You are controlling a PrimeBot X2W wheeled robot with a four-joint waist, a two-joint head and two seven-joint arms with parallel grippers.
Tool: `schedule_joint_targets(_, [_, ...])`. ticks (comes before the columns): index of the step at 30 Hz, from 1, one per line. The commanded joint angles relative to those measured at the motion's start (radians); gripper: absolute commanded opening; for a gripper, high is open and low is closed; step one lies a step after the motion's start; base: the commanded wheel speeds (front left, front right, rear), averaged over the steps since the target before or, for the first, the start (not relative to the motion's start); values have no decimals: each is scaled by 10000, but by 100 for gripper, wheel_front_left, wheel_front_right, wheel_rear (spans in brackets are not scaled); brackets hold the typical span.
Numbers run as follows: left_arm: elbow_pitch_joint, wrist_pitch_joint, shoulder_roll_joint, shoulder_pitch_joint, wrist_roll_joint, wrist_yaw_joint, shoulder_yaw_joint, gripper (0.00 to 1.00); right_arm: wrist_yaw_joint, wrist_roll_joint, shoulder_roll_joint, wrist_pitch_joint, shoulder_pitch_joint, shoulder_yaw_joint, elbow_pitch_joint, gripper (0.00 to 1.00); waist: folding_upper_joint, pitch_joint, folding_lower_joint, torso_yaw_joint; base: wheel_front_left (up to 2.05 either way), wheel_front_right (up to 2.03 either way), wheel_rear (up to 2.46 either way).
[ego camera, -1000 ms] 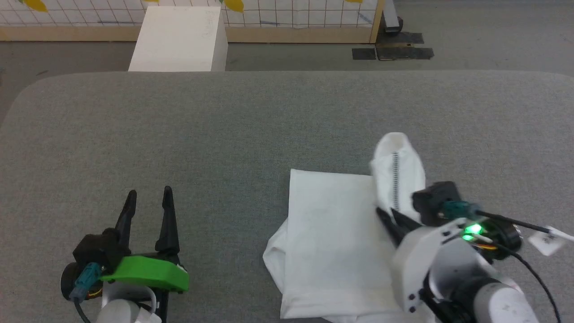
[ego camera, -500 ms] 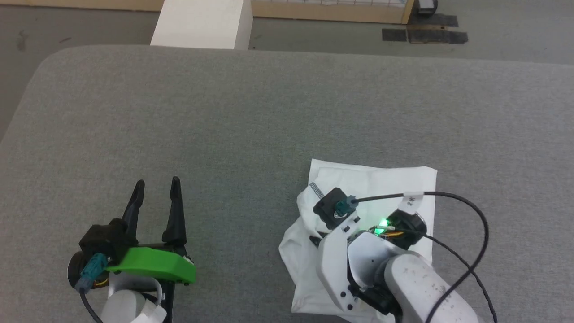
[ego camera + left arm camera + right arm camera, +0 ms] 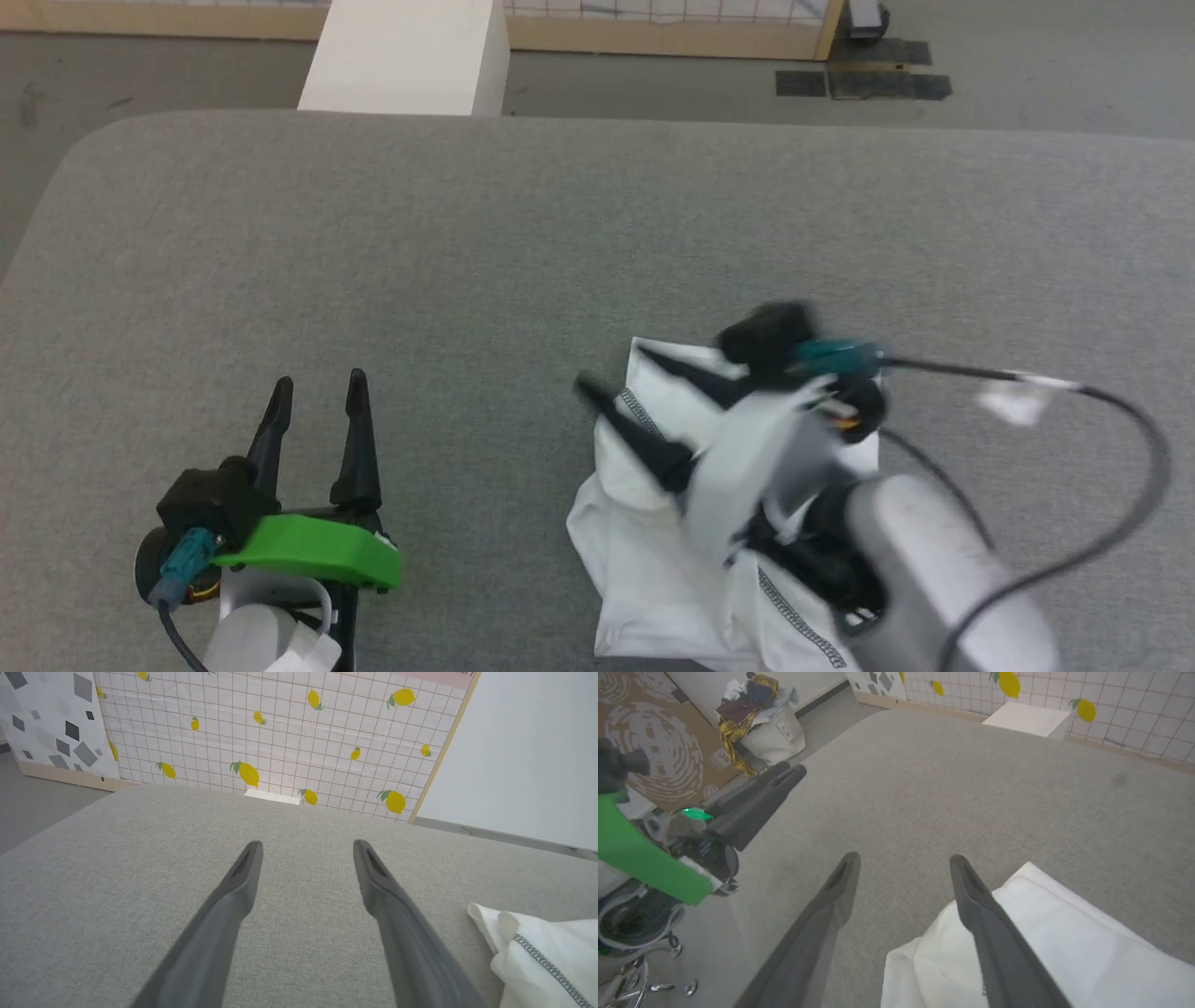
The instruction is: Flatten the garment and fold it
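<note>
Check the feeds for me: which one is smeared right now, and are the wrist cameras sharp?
Head view: motion blur smears the right gripper, while the left gripper and the garment are crisp. Left wrist view: sharp, evenly lit, no glare, slight wide-angle curving. Right wrist view: its own fingers are sharp, and the picture's left edge is soft.

The right gripper (image 3: 905, 861) has its two dark fingers spread wide with nothing between them, above a grey table (image 3: 971, 788). The folded white garment (image 3: 1064, 952) lies beneath and beyond the view's right-hand finger; the other finger is over bare table. Off to the gripper's left is the left gripper (image 3: 791, 769), with a green part. Far ahead stand a white box (image 3: 1027, 718) and a lemon-print wall (image 3: 1134, 700); ahead-left, a bag of clothes (image 3: 761, 718).
</note>
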Motion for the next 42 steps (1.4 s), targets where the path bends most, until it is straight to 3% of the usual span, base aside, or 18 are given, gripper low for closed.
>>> schedule_joint_targets(1, [-36, -76, -29, 31, -12, -57, 53, 100, -13, 311, -12, -503, 295, -495, -387, 100, 0, -230, -1, -256, 0, 0, 0])
schedule_joint_targets(7, [-134, -76, -29, 190, 19, -49, 139, 100, -13, 961, -11, -1900, 1506, -3079, -1262, 100, 0, -469, -1, -679, 0, 0, 0])
schedule_joint_targets(11, [-190, -76, -29, 189, 39, -50, 148, 100, -13, 802, -11, -2129, 2210, -4427, -880, 100, 0, -508, -1, -821, 0, 0, 0])
schedule_joint_targets(14, [-218, -76, -29, 198, 46, -51, 148, 100, -13, 1339, -11, -2051, 2636, -4995, -266, 100, 0, -514, -1, -876, 0, 0, 0])
schedule_joint_targets(27, [-180, -76, -30, 190, 60, -60, 14, 100, -13, 3522, -11, -923, 2759, -4283, 2333, 100, 0, -421, -1, -694, 0, 0, 0])
schedule_joint_targets(33, [-128, -76, -30, 188, 44, -64, -42, 100, -13, 3801, -11, -295, 2326, -3831, 3389, 100, 0, -417, -1, -510, 0, 0, 0])
schedule_joint_targets(35, [-119, -76, -30, 207, 38, -65, -42, 100, -13, 3721, -11, -141, 2220, -3711, 3557, 38, 0, -436, -1, -485, 0, 0, 0])
schedule_joint_targets(36, [-116, -76, -30, 217, 38, -65, -39, 100, -13, 3605, -11, -104, 2182, -3702, 3608, 14, 0, -445, -1, -482, 0, 0, 0])
schedule_joint_targets(37, [-114, -76, -30, 229, 34, -65, -32, 100, -13, 3401, -11, -43, 2137, -3713, 3651, 0, 0, -456, -1, -484, 0, 0, 0])
schedule_joint_targets(42, [-179, -76, -30, 316, 16, -59, 51, 100, -13, 2207, -11, 448, 1916, -3760, 3244, 0, 0, -467, -1, -699, 0, 0, 0])
